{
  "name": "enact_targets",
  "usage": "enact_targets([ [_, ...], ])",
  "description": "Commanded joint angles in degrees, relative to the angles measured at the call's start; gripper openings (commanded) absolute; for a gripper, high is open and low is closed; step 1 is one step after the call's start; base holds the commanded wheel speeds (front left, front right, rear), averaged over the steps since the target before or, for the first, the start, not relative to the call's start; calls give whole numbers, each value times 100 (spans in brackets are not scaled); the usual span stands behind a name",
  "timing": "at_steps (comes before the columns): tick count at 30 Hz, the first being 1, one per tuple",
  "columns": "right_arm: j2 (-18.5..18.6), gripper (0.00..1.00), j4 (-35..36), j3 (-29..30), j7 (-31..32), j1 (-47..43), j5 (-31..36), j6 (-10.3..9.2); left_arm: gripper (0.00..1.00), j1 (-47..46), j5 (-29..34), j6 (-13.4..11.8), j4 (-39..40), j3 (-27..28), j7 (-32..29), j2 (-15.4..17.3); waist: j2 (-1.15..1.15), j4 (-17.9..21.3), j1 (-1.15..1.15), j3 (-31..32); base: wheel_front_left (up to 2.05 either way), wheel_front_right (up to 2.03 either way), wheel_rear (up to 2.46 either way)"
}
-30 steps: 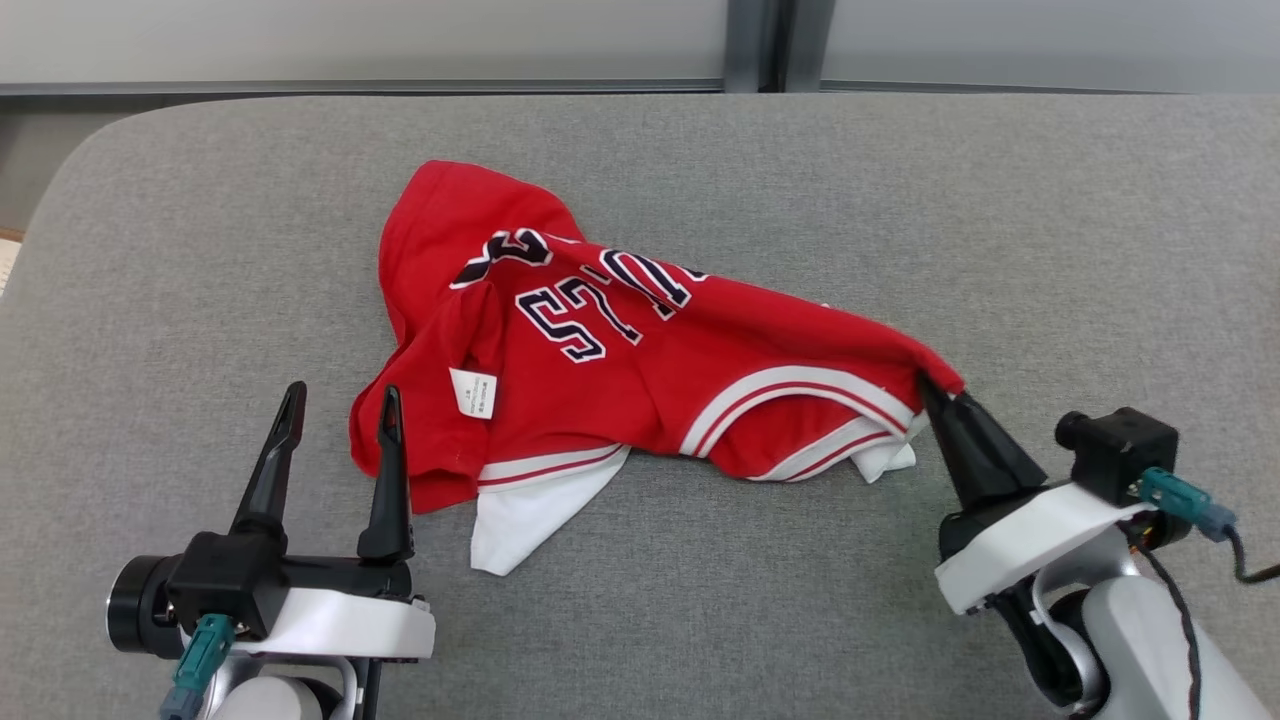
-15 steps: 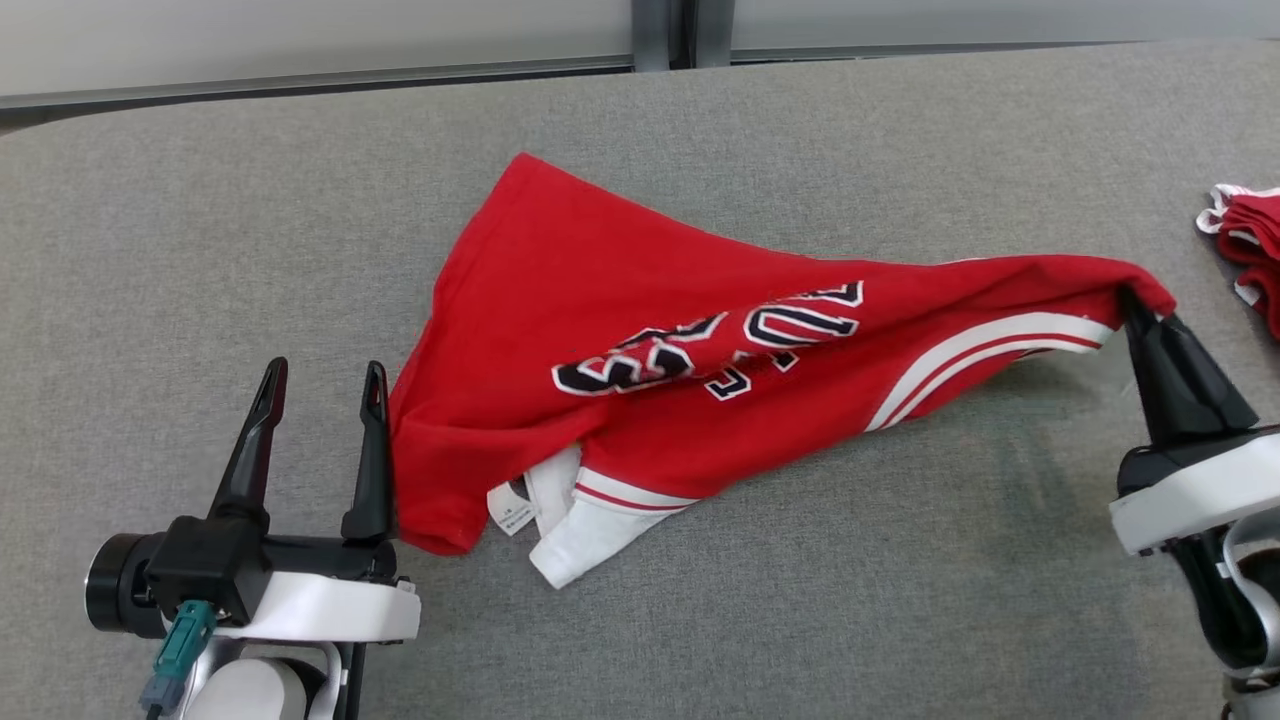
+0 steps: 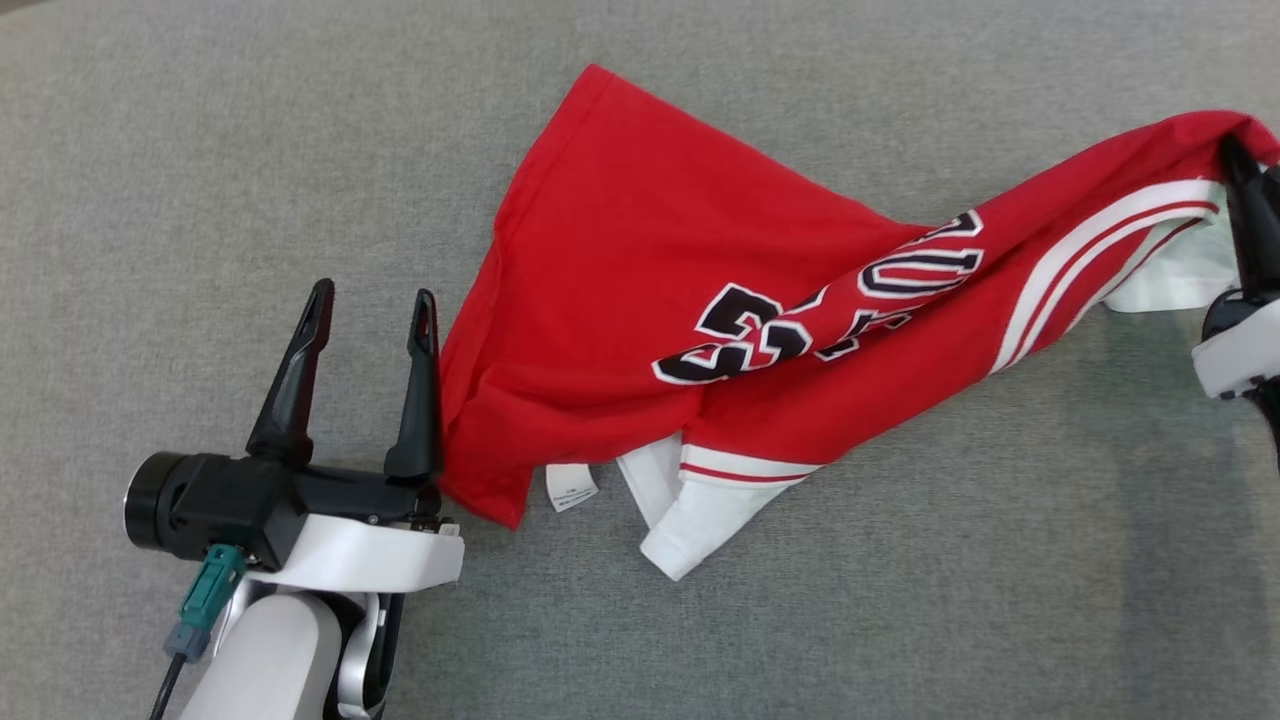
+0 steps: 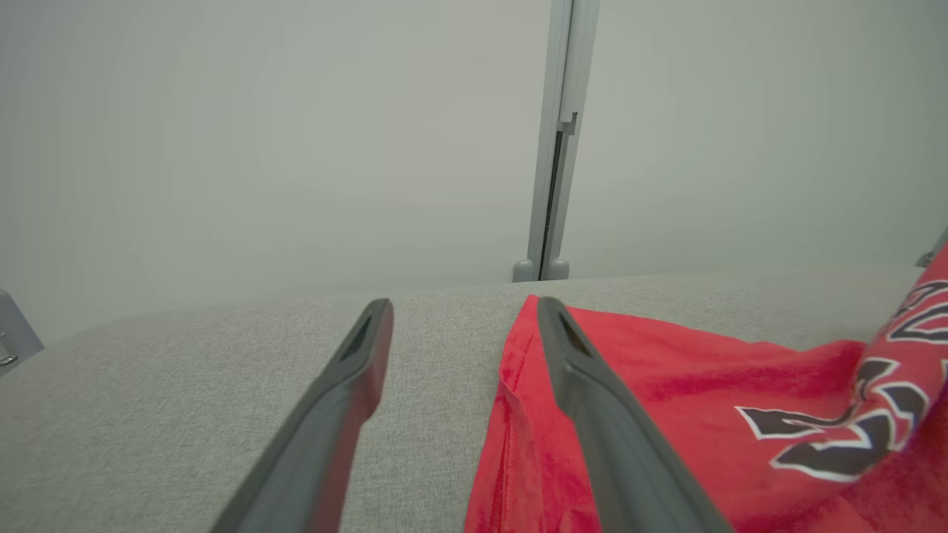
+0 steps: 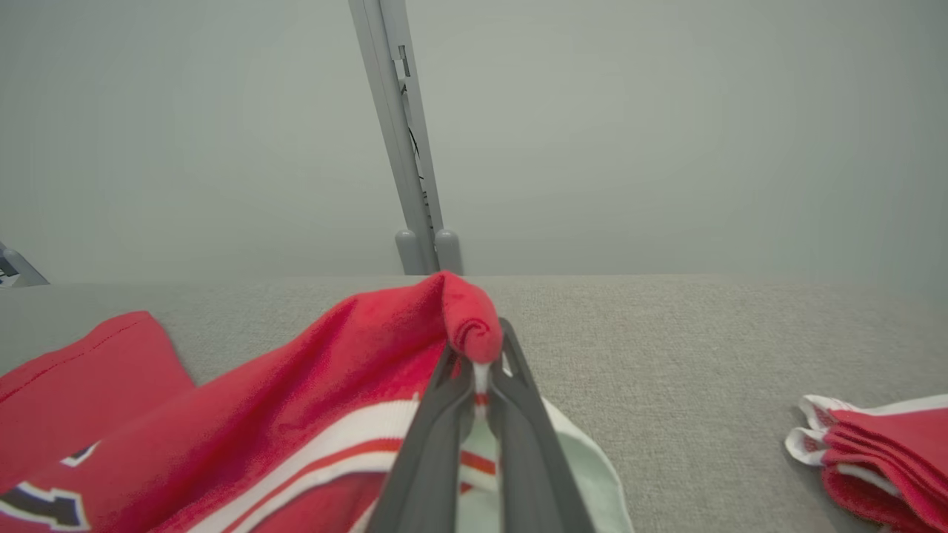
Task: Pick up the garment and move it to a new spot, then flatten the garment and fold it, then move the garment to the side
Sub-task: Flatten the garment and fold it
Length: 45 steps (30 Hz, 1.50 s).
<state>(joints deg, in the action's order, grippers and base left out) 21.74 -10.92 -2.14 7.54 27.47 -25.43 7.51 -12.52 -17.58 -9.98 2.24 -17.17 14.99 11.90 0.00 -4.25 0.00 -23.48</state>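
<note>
A red garment (image 3: 640, 260) with white stripes and dark lettering lies stretched across the grey table, its right end lifted. My right gripper (image 3: 1240, 160) at the head view's right edge is shut on that raised end; the right wrist view shows its fingers (image 5: 444, 422) pinching the red and white cloth (image 5: 466, 326). My left gripper (image 3: 372, 302) stands open at the lower left, its right finger touching the garment's left edge (image 4: 518, 414), with nothing between the fingers (image 4: 341, 400).
The grey padded table (image 3: 200, 150) spreads out on all sides. A folded stack of red and white garments (image 5: 874, 451) lies to the right of my right gripper. A pale wall with a grey post (image 5: 407, 148) rises behind the table.
My right gripper has pulled the garment's end to the right and upward, stretching the cloth out and turning the lettering over. The head camera has tilted down and shifted. The left gripper stays open.
</note>
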Motion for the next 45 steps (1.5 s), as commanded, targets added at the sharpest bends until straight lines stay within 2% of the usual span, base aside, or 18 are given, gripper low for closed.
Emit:
enact_targets([
  [1, 109, 0, -222, -28, -61, 218, -60, -3, 100, -148, 61, 57, -21, 12, 24, -33, 0, -308, 0, -319, 0, 0, 0],
  [8, 510, 0, -1661, -459, -355, 1128, -316, -3, 100, -407, 188, 315, -126, 62, 25, -317, 0, -698, 0, -735, 0, 0, 0],
  [12, 568, 0, -2271, -718, -615, 1438, -483, -3, 100, -465, 290, 449, -190, 141, 25, -436, 0, -760, 0, -794, 0, 0, 0],
  [16, 470, 0, -2643, -1032, -898, 1535, -674, -3, 100, -435, 371, 538, -263, 245, 25, -488, 0, -668, 0, -723, 0, 0, 0],
  [17, 454, 38, -2701, -1098, -986, 1546, -709, -3, 100, -426, 404, 559, -280, 269, 25, -495, 0, -630, 0, -689, 0, 0, 0],
  [18, 437, 92, -2737, -1173, -1081, 1541, -737, -2, 100, -408, 427, 581, -294, 292, 25, -502, 0, -584, 0, -644, 0, 0, 0],
  [19, 437, 92, -2737, -1173, -1081, 1541, -737, -2, 100, -408, 427, 581, -294, 292, 25, -502, 0, -584, 0, -644, 0, 0, 0],
  [20, 424, 100, -2757, -1250, -1185, 1534, -741, -2, 100, -385, 449, 589, -309, 323, 25, -500, 0, -531, 0, -597, 0, 0, 0],
  [29, 229, 100, -2477, -1614, -2019, 1159, -641, -3, 100, -167, 611, 678, -431, 523, 25, -430, 0, -28, 0, -69, 0, 0, 0],
  [33, 139, 100, -2017, -1426, -2193, 771, -369, -3, 100, -2, 635, 638, -531, 600, 25, -386, 0, 175, 0, 255, 0, 0, 0],
  [38, -114, 100, -1230, -1032, -2225, 0, 73, -2, 100, 272, 643, 583, -658, 648, 23, -292, 0, 365, 0, 675, 0, 0, 0],
  [45, -590, 100, 18, -599, -1786, -1331, 579, -2, 100, 671, 566, 555, -745, 653, -84, -188, 0, 499, 0, 1161, 0, 0, 0],
])
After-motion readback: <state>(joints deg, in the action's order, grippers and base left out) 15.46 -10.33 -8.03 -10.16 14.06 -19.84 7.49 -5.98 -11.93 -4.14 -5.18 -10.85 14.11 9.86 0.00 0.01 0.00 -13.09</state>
